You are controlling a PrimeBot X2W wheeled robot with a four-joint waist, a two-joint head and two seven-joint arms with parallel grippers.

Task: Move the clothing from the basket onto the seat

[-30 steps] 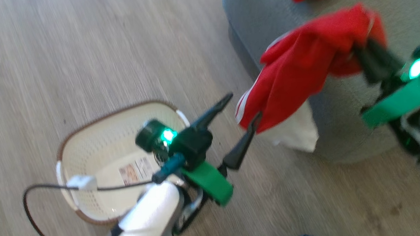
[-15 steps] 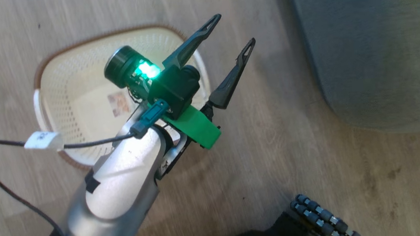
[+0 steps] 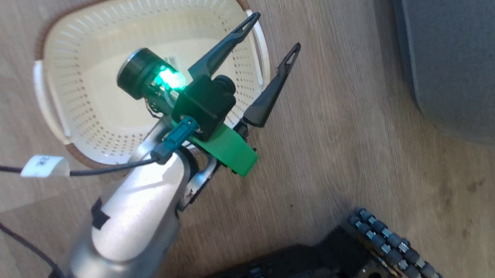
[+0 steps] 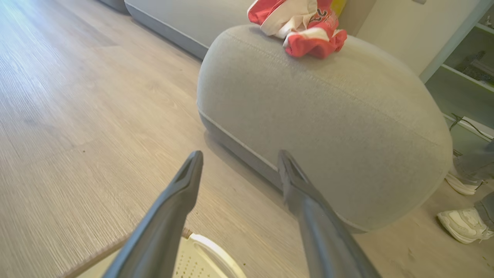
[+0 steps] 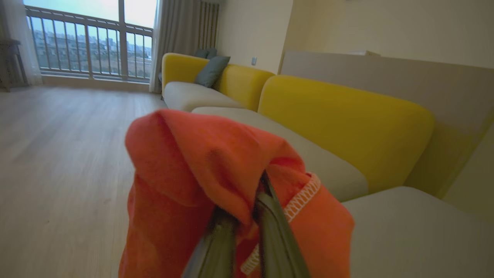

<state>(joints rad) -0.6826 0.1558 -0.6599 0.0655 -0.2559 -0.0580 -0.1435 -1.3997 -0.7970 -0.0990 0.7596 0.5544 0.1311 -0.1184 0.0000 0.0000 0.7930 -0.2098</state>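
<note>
The basket [image 3: 69,64] sits on the floor [image 3: 341,149] at the left with no clothing in it. The left jaws hang above its right rim, spread wide and holding nothing, tips aimed toward the seat [image 3: 466,51], which stands well apart to the right. One red-and-white garment [image 4: 305,31] already lies on the far top of the seat. The right jaws are pressed together, pinching the second red garment [image 5: 200,162], which droops over them. Grey cushion shows ahead and to their lower right, so the right arm looks the one placed for the drop.
</note>
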